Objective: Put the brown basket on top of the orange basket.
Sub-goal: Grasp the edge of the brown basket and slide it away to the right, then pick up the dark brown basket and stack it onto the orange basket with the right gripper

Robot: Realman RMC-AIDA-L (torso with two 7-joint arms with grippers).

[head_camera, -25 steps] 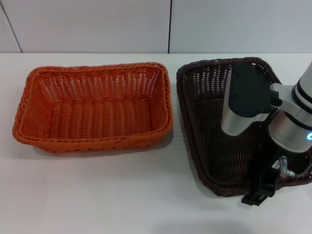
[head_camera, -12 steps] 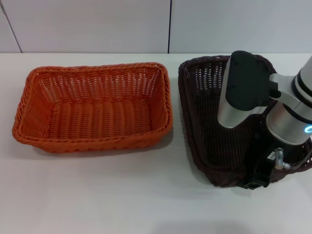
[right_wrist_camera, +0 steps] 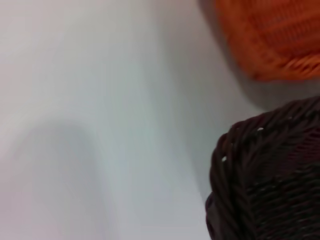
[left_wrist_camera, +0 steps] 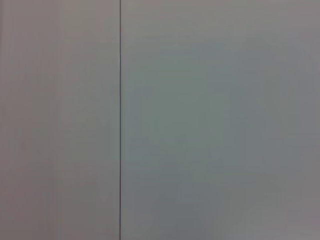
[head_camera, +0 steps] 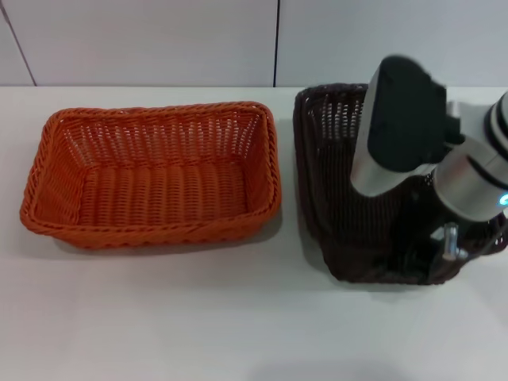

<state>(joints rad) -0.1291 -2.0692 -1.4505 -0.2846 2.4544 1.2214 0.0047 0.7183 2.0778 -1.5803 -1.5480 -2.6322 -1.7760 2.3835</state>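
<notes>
The orange basket (head_camera: 151,228) sits flat on the white table at the left of the head view; a corner of it shows in the right wrist view (right_wrist_camera: 272,35). The brown basket (head_camera: 329,182) is to its right, tipped up with its near side raised off the table. Its braided rim fills a corner of the right wrist view (right_wrist_camera: 265,170). My right gripper (head_camera: 430,266) holds the brown basket's near right rim, its fingers mostly hidden against the dark weave. My right arm covers much of the basket's inside. My left gripper is out of view.
The white table (head_camera: 198,325) stretches in front of both baskets. A narrow gap of table (head_camera: 287,190) separates them. A pale panelled wall (head_camera: 159,40) stands behind the table. The left wrist view shows only a plain wall with one seam (left_wrist_camera: 120,120).
My right arm has risen and drawn back, lifting the brown basket's near side. The basket has tipped from lying flat to tilting slightly. The orange basket has not moved.
</notes>
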